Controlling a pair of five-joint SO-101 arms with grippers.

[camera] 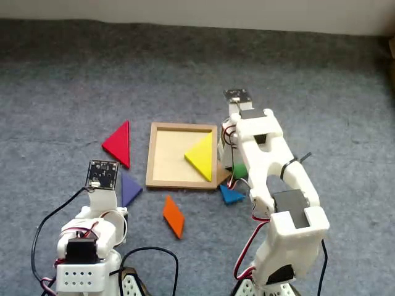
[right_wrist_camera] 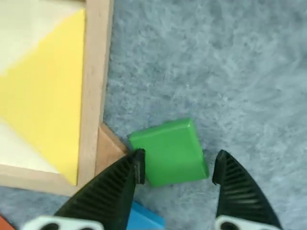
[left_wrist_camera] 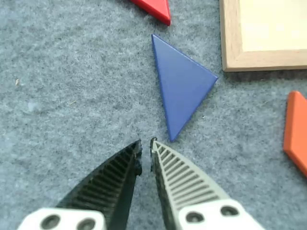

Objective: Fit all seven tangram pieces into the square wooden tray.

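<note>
As things lie now, tray (camera: pixel 182 127): one piece in, six out, so the job looks barely begun.
Yellow triangle (camera: pixel 202 157): flat inside the tray, on its 3 o'clock side.
Red triangle (camera: pixel 118 145): on the carpet at 9 o'clock of the tray, well apart from it.
Dark blue triangle (left_wrist_camera: pixel 182 91): at 8 o'clock of the tray, near its corner, not touching.
Orange slanted piece (camera: pixel 174 216): at 6 o'clock of the tray.
Green square (right_wrist_camera: pixel 170 151): on the carpet at 4 o'clock of the tray.
Tan triangle (right_wrist_camera: pixel 108 151): against the tray's outer corner, beside the green square.
Light blue triangle (camera: pixel 231 195): at 5 o'clock of the tray, just beyond the green square.
Left claw (left_wrist_camera: pixel 145 143): tips all but closed, holding nothing, just short of the dark blue triangle's point.
Right claw (right_wrist_camera: pixel 178 163): spread wide, straddling the green square, not clamped on it.
Likely next: green square, by my reckoning.
</note>
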